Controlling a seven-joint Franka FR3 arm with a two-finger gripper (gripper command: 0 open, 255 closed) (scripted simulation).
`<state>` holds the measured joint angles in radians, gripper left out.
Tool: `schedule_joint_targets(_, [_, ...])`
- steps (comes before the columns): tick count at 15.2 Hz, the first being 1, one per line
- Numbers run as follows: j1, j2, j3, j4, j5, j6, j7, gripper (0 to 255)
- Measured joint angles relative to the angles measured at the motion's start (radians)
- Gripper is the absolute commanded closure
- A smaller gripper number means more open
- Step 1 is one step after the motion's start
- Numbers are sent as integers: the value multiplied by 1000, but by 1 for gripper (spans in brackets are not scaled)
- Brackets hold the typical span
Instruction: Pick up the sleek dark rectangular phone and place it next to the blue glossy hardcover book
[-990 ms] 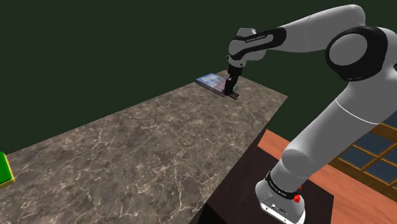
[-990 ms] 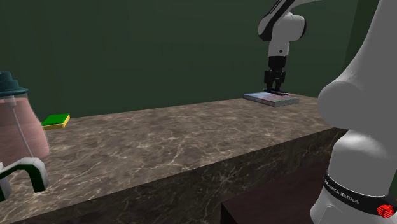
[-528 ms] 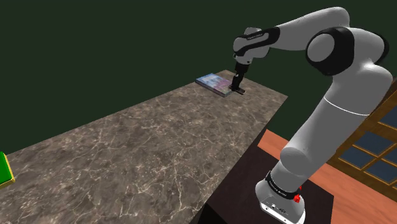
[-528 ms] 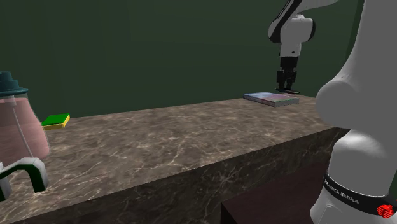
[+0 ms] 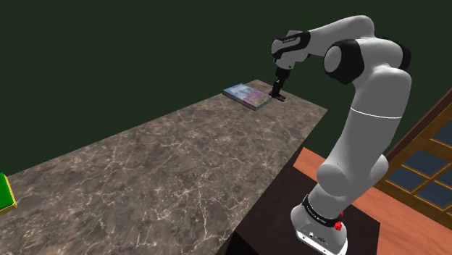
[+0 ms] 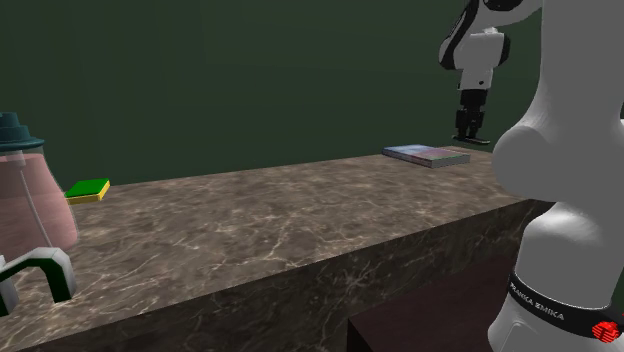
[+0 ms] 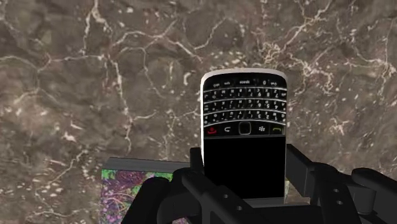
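One black rectangular keypad phone (image 7: 243,127) clamped in the tool (image 7: 247,164); veined brown stone counter (image 7: 95,76) beneath; flat book (image 5: 246,95) near.

Counter: we see a long brown marble-patterned countertop (image 5: 159,174) with pale veins.
Wall: a plain dark green wall (image 5: 109,51) rises behind it.
Block: a small flat green block with a yellow underside (image 6: 88,189) lies on the counter.
Jug: we make out a pinkish see-through jug with a dark teal lid (image 6: 30,205), near the block.
Floor: reddish-brown boards (image 5: 319,165).
Frame: a wooden frame with bluish panes (image 5: 424,170) at the shoulder view's right edge.
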<state>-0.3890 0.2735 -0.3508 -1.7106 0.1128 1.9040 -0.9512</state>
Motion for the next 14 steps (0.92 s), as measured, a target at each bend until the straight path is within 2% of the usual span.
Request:
schedule_joint_targets(2, [-40,76,-8,97,26,-28,-47,255])
schedule_joint_targets(4, [-59,115,-10,138,38,-32,-68,255])
schedule_joint_targets(14, [-65,163,-2,80,58,69,-83,255])
